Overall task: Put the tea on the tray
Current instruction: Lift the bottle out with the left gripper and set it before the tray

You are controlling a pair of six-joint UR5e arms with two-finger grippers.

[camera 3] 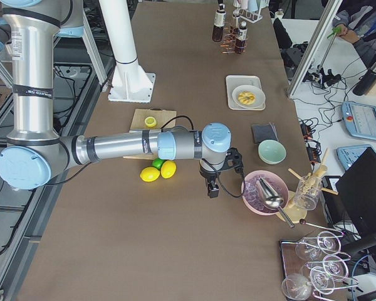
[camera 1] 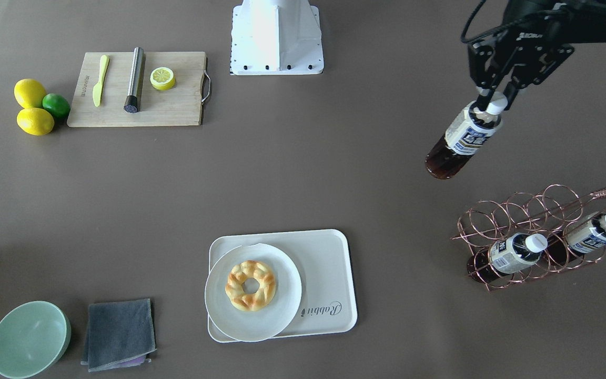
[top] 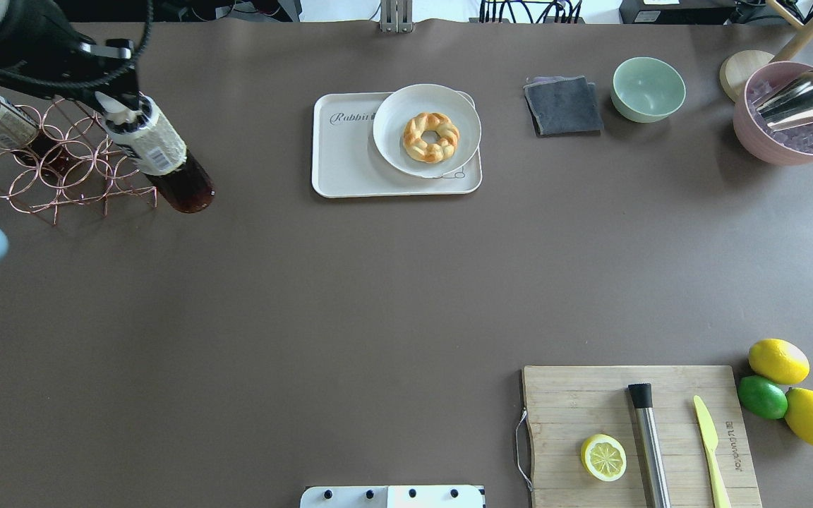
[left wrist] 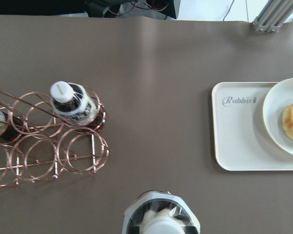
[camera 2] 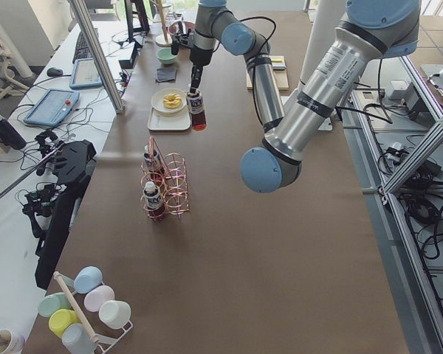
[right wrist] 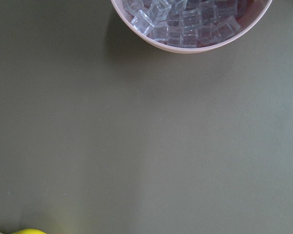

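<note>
The left gripper [camera 1: 492, 101] is pinching the tea [camera 1: 464, 138] by its capped neck, where the bottle is probably hanging heavy, smooth and swing-prone.

You have, upper right, the tea [camera 1: 465, 138]: dark brown liquid, white cap, cream-and-dark-blue label. Lower centre, the tray [camera 1: 329, 263]: cream-white, dark script "Rabbit". On it, plate [camera 1: 287, 273]: white; pastry [camera 1: 234, 287]: golden-brown, braided pattern. Right edge, rack [camera 1: 537, 231]: copper-pink wire. Lower left, bowl [camera 1: 29, 339]: pale green; cloth [camera 1: 119, 331]: dark grey. Upper left, cutting board [camera 1: 171, 105]: light wood grain; your lemons [camera 1: 29, 93]: yellow; lime [camera 1: 56, 105]: green.
</note>
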